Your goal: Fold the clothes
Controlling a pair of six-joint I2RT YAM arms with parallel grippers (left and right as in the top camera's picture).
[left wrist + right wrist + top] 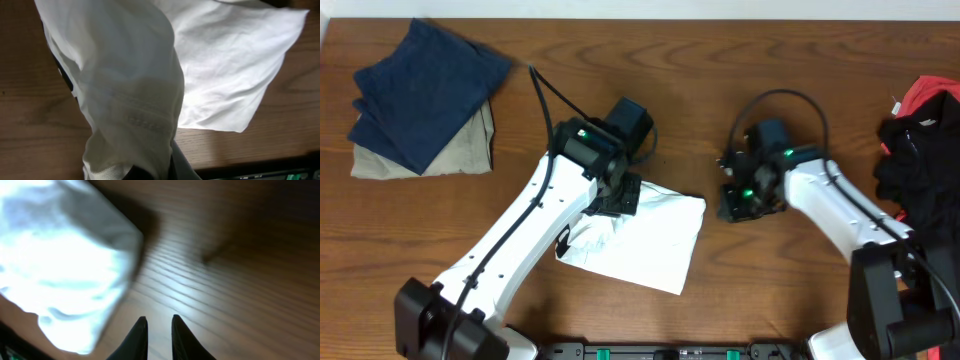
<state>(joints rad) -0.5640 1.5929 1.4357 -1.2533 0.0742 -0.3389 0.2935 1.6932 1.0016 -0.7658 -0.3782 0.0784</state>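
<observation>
The clothes, a white T-shirt [655,235], lie partly folded at the middle of the table, with a bit of black lettering showing at the left edge. My left gripper [620,195] stands over the shirt's back left corner. In the left wrist view it [160,172] is shut on a bunched fold of the white fabric [125,75], which hangs lifted over the flat part below. My right gripper [735,200] hovers over bare wood just right of the shirt. Only a narrow gap separates its fingers [159,322], nothing is between them, and the shirt's edge [65,265] lies to its left.
A navy blue folded garment [425,90] lies on a beige folded one [470,150] at the back left. A heap of black clothing [920,160] with a red piece [935,95] sits at the right edge. The table's front edge [250,172] is well in front of the left gripper.
</observation>
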